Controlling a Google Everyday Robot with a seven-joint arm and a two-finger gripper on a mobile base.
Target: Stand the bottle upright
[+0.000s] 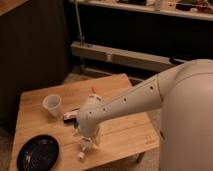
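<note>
Arm [135, 100] reaching in from the right, claw [86, 141] low over the front-left of the wooden worktop [125, 135], pointing down, spread wide. Right under it the bottle [81, 152], looks tipped over on the wood w/ white cap toward the front edge; can't tell if touching. Translucent cup [52, 105] upright further back-left, black plate [37, 152] at front-left corner, small orange thing [94, 90] near the back edge. Dark flat packet [70, 115] btw cup & arm.

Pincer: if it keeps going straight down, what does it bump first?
The pincer hangs low over the front of the table. It would probably meet the bottle lying just under it first, though depth is unclear.
</note>
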